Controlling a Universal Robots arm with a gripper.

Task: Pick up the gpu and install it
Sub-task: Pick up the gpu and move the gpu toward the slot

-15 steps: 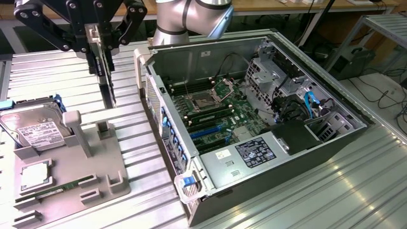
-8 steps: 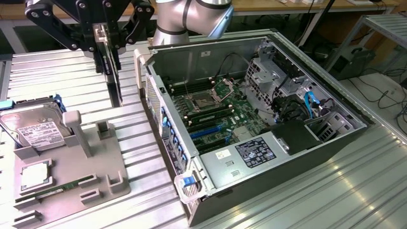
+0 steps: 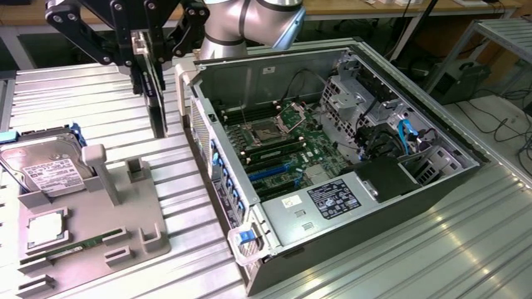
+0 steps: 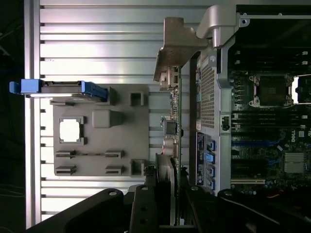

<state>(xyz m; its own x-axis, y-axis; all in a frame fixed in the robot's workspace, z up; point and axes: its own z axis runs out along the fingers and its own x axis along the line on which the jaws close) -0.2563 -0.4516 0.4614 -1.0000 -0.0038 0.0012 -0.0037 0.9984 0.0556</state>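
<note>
The gpu [image 3: 154, 93] hangs on edge in the air, a thin dark card with a silver bracket, beside the open computer case [image 3: 275, 215] on the exterior view's left. My gripper [image 3: 143, 48] is shut on the card's upper end, black fingers on both faces. In the wrist view the gpu [image 4: 176, 111] runs edge-on away from my gripper [image 4: 172, 206], its silver bracket [image 4: 176, 46] at the far end, just outside the case wall [image 4: 208, 92]. The motherboard [image 3: 283, 146] lies exposed inside the case.
A grey holder tray [image 3: 137, 224] on the exterior view's left carries a hard drive [image 3: 43, 165], a CPU [image 3: 46, 227] and a RAM stick [image 3: 83, 244]. The ribbed metal table [image 3: 449, 249] lies around the case. Cables and a drive cage [image 3: 357, 93] crowd the case's far side.
</note>
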